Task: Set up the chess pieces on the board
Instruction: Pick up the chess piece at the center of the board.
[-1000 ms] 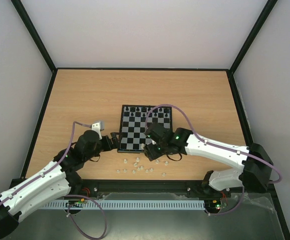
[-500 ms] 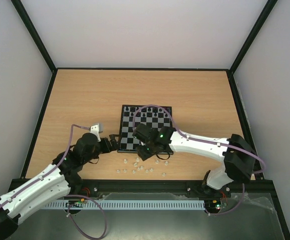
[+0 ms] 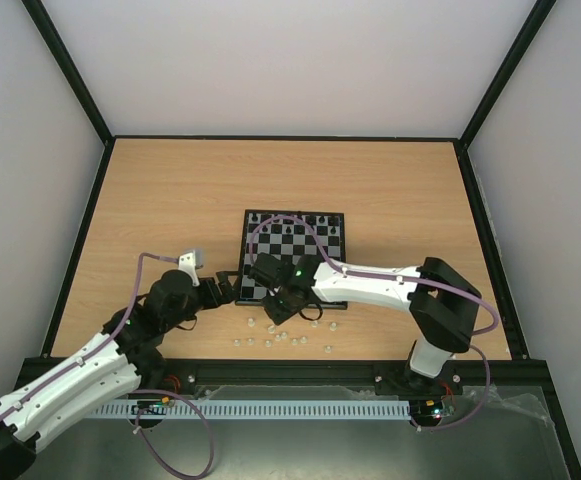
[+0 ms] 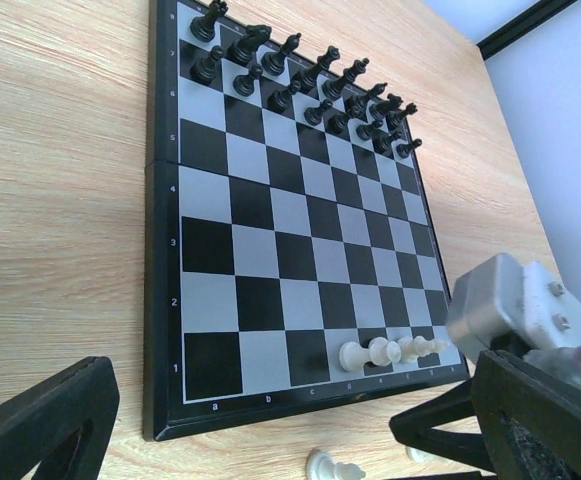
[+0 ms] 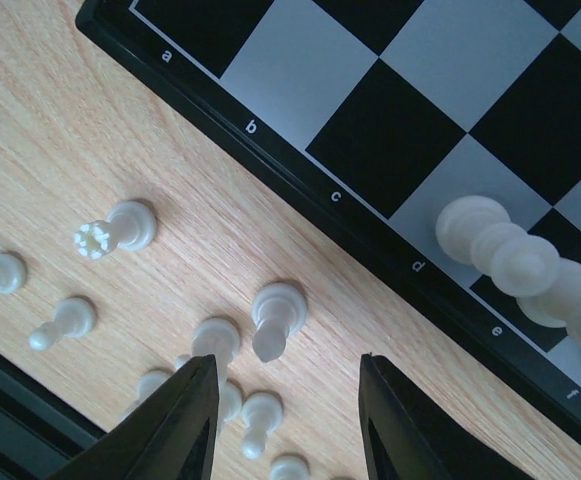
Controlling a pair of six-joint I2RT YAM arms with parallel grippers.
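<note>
The board point(image 3: 315, 262) lies mid-table with black pieces along its far rows. In the left wrist view several white chess pieces point(image 4: 385, 351) stand on the board's point(image 4: 270, 230) near row, squares d to g. More white pieces point(image 3: 280, 337) lie loose on the wood in front of the board. My right gripper point(image 3: 275, 315) is open and empty, hovering over these; in the right wrist view point(image 5: 290, 425) a white bishop-like piece point(image 5: 273, 317) stands just ahead of its jaws. My left gripper point(image 3: 228, 288) is open and empty at the board's near-left corner, also in its wrist view point(image 4: 260, 450).
Sixteen or so black pieces point(image 4: 300, 80) fill the far two rows. A white rook point(image 5: 118, 228) and pawns point(image 5: 65, 320) stand left of the right gripper. The right arm's wrist point(image 4: 515, 305) crowds the board's near-right corner. The table's black front rail point(image 3: 290, 368) lies just in front of the loose pieces.
My right gripper has swung left along the board's near edge to above the loose white pieces. My left arm has shifted slightly and stays by the board's near-left corner.
</note>
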